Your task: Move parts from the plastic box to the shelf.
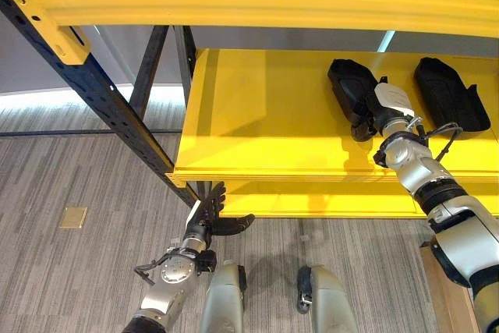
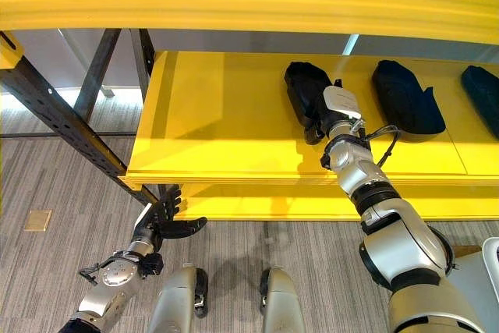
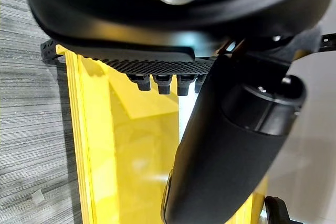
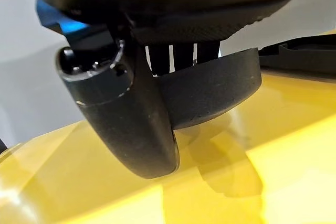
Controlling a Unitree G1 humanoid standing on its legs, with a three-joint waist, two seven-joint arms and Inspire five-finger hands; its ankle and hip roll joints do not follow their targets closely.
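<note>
**Yellow shelf, a black part being set down**

Yellow steel fills the left eye view: the shelf (image 1: 265, 115) carries a black part (image 1: 351, 91) with the right hand (image 1: 376, 115) reaching in over the front edge and lying against it. A second black part (image 1: 451, 93) rests further to the right, apart from the first. Down by the floor, below the shelf's front lip, the left hand (image 1: 214, 212) hangs with fingers straight and thumb spread out, holding nothing.

The right eye view gives the same scene and adds a third dark part (image 2: 485, 99) at the far right edge of the shelf, so the row reads as three pieces side by side, none touching.

In the left wrist view the fingers (image 3: 157, 81) stand in a straight row beyond the palm, with the yellow shelf edge past them and nothing between them and the thumb.

In the right wrist view the thumb (image 4: 128, 124) and fingers curl round the rim of the black part, which sits low over the shelf surface; whether it is fully resting there I cannot tell.

Judged from this, two parts are already placed and this one is nearly delivered; release remains. How many are left in the plastic box cannot be judged from here.
</note>
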